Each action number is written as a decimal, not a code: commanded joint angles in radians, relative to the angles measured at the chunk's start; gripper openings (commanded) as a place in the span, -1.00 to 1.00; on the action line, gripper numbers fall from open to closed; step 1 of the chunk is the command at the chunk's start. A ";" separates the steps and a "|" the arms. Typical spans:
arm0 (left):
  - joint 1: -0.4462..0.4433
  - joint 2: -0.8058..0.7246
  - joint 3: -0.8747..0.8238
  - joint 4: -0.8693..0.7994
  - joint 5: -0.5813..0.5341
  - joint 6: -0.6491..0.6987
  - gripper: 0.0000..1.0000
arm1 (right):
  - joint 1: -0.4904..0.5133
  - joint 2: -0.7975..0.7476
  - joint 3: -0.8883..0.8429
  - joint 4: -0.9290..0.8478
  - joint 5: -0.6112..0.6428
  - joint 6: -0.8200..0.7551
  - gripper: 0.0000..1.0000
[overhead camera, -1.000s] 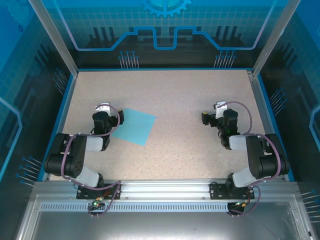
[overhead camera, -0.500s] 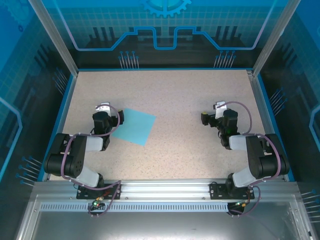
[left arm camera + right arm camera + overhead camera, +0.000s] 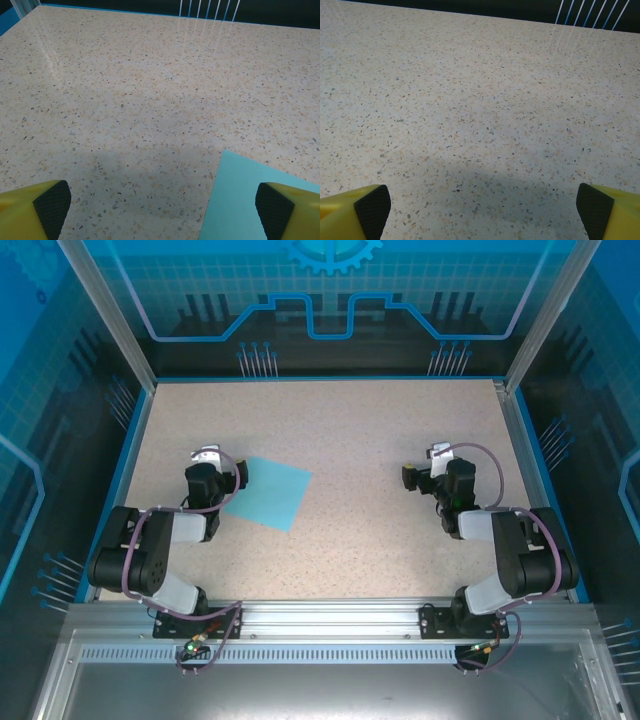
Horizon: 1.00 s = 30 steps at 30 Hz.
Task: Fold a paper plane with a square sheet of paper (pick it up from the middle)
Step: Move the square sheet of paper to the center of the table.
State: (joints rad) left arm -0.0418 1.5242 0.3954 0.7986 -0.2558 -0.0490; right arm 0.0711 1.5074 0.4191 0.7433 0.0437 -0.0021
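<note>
Top external view has the square sheet of paper [image 3: 268, 492] flat on the surface [image 3: 350, 430], just right of the spread, empty left pincer [image 3: 212, 470], well apart from the equally spread right pincer [image 3: 432, 472]

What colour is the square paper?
The square sheet of paper is light cyan, clearest in the top external view.

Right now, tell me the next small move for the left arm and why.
Probably shift the left gripper rightward, over the middle of the square sheet of paper. The sheet lies flat and unfolded, off to the right of the open gripper, so the gripper is not yet above the pick-up point.
</note>
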 commanded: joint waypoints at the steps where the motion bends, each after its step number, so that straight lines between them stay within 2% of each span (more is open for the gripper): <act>1: 0.007 -0.007 -0.002 0.034 0.017 0.012 0.97 | -0.017 -0.004 0.018 -0.003 -0.008 -0.012 0.99; 6: 0.007 -0.008 -0.003 0.038 0.017 0.014 0.97 | -0.021 -0.004 0.018 -0.004 -0.017 -0.010 0.99; 10: 0.007 -0.063 0.008 -0.029 0.018 0.011 0.97 | -0.005 -0.012 0.016 -0.005 0.003 -0.020 0.99; 12: 0.007 -0.130 0.011 -0.092 0.009 0.004 0.97 | 0.012 -0.030 -0.004 0.020 0.020 -0.038 0.99; 14: 0.010 -0.212 0.050 -0.262 0.002 -0.037 0.97 | 0.024 -0.070 -0.014 0.004 0.041 -0.044 0.99; 16: 0.010 -0.287 0.071 -0.361 0.031 -0.063 0.97 | 0.035 -0.146 0.025 -0.141 0.074 -0.031 0.99; 18: 0.011 -0.359 0.092 -0.462 -0.006 -0.162 0.97 | 0.032 -0.214 0.118 -0.402 0.076 0.039 0.99; 20: 0.016 -0.404 0.157 -0.635 -0.043 -0.304 0.97 | 0.033 -0.256 0.200 -0.638 0.068 0.103 0.99; 25: 0.021 -0.404 0.265 -0.902 0.113 -0.481 0.97 | 0.026 -0.344 0.309 -0.957 -0.013 0.335 0.99; 27: 0.022 -0.365 0.284 -0.902 0.316 -0.458 0.97 | 0.015 -0.352 0.320 -1.014 -0.084 0.439 0.99; 28: 0.022 -0.337 0.293 -0.902 0.410 -0.466 0.97 | 0.005 -0.355 0.310 -1.007 -0.176 0.458 0.99; 30: 0.020 -0.290 0.302 -0.900 0.535 -0.475 0.97 | 0.002 -0.363 0.277 -0.955 -0.305 0.511 0.99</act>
State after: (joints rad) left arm -0.0280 1.1816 0.6758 0.0093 0.0086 -0.4561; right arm 0.0841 1.1492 0.7242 -0.0910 -0.0574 0.3561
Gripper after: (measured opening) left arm 0.985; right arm 0.994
